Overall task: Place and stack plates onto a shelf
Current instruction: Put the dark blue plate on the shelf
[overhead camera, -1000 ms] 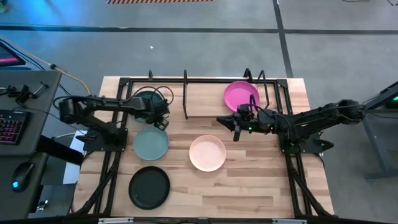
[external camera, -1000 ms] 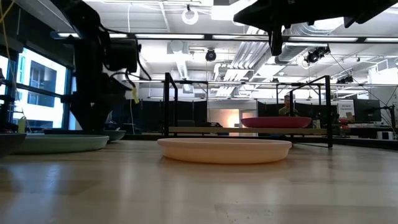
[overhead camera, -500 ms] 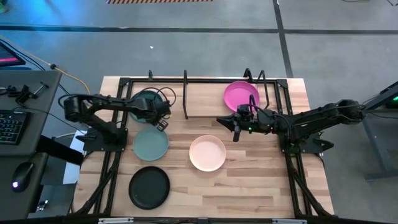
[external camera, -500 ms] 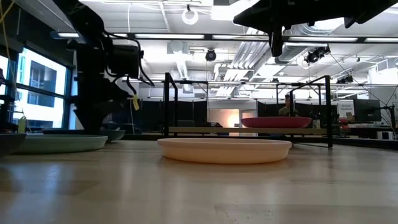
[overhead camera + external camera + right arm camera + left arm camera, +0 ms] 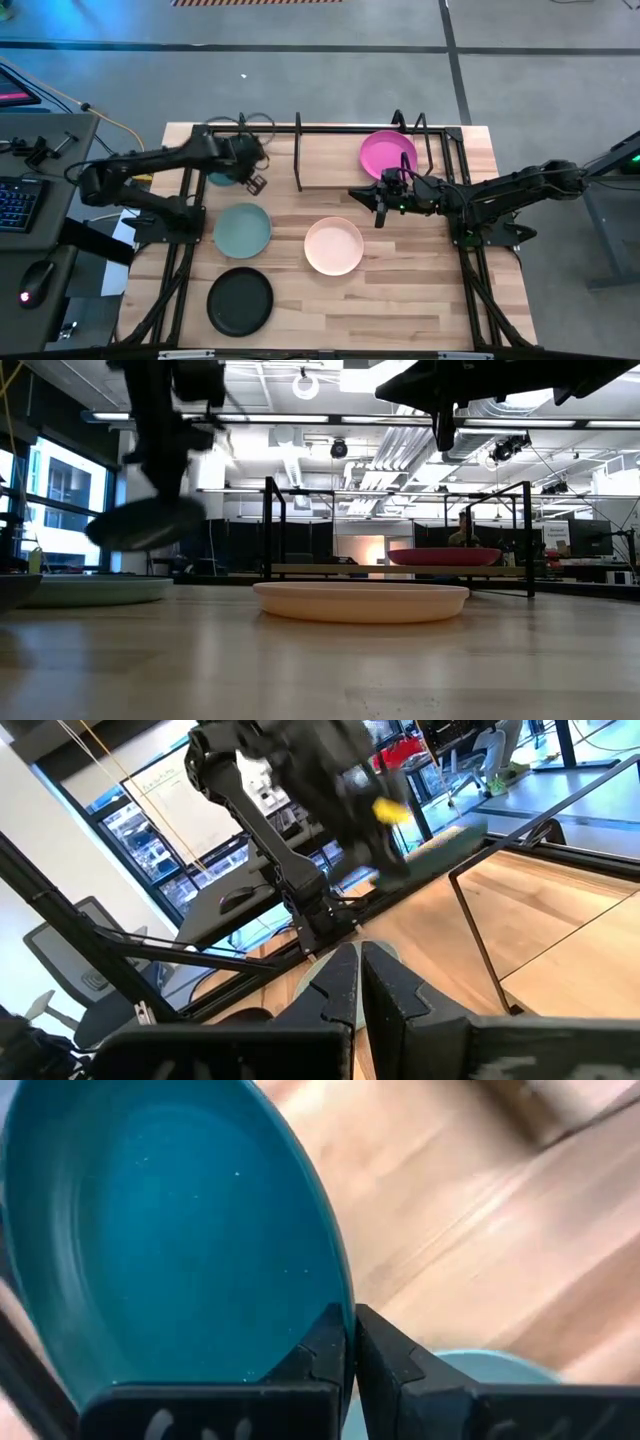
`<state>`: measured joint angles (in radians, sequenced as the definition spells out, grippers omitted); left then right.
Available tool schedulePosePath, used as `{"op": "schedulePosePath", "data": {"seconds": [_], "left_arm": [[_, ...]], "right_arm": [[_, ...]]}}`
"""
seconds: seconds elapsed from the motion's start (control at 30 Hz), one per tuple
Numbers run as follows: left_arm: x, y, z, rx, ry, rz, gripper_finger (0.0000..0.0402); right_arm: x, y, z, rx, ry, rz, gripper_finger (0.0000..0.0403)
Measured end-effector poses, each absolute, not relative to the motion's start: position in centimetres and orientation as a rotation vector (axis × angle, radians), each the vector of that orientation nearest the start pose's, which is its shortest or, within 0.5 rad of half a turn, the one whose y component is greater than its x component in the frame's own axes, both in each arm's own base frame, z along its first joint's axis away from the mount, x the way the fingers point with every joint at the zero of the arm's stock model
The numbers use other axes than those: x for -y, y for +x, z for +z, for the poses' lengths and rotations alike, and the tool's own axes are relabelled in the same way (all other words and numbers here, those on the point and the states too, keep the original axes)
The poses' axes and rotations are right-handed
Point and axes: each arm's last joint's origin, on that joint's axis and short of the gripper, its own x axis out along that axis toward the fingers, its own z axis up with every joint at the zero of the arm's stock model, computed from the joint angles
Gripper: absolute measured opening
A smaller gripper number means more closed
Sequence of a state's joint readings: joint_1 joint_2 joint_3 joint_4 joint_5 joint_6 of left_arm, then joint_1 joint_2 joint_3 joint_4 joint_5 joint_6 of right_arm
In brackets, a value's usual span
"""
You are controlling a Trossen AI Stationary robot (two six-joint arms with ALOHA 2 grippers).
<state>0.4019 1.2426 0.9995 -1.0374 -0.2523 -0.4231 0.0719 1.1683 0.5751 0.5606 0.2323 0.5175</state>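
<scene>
My left gripper (image 5: 352, 1320) is shut on the dark teal plate (image 5: 180, 1230), which hangs above the table's far left (image 5: 222, 174) and shows blurred in the low view (image 5: 145, 522). The pale sage green plate (image 5: 242, 230), cream-pink plate (image 5: 334, 245) and black plate (image 5: 240, 300) lie flat on the tabletop. The magenta plate (image 5: 388, 153) lies on the shelf (image 5: 330, 170), a light-wood board with black rods. My right gripper (image 5: 380, 207) hangs shut and empty over the table, just in front of the shelf. My left gripper pinches the teal plate's rim (image 5: 345, 1305) between its two fingers, one finger (image 5: 325, 1350) on the plate's hollow side and the other (image 5: 390, 1360) on its outer side. The fingers reach down over the plate's right rim. The plate hangs tilted, clear of the table.
The shelf's black upright rods (image 5: 299, 150) stand between the teal plate and the magenta one. A black frame (image 5: 180, 250) runs along the table's left and right sides. A desk with a keyboard (image 5: 15, 205) stands left of the table.
My left gripper has shut on the teal plate's rim and risen, moving a little toward the table's far edge. The teal plate, which lay on the table, is now lifted clear and tilted. My right arm has kept still.
</scene>
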Motion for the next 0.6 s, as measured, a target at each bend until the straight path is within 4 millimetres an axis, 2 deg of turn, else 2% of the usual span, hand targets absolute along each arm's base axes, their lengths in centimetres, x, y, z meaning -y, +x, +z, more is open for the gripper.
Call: {"op": "schedulePosePath", "data": {"seconds": [0.2, 0.37, 0.5, 0.6], "left_arm": [[-9.0, 20.1, 34.0, -1.023, -0.346, 0.778, 0.0001], [-8.2, 21.9, 39.7, -0.932, -0.206, 0.715, 0.0001], [-7.2, 24.8, 42.6, -0.871, -0.091, 0.634, 0.0001], [-6.5, 27.7, 43.3, -0.859, 0.002, 0.581, 0.0001]], "right_arm": [[-1.1, 24.9, 25.7, 0.022, 0.561, -0.163, 0.0000], [-1.1, 24.9, 26.1, 0.062, 0.568, -0.151, 0.0000], [-1.1, 24.3, 26.9, 0.098, 0.540, -0.146, 0.0000], [-1.0, 23.5, 28.0, 0.144, 0.508, -0.137, 0.0000]]}}
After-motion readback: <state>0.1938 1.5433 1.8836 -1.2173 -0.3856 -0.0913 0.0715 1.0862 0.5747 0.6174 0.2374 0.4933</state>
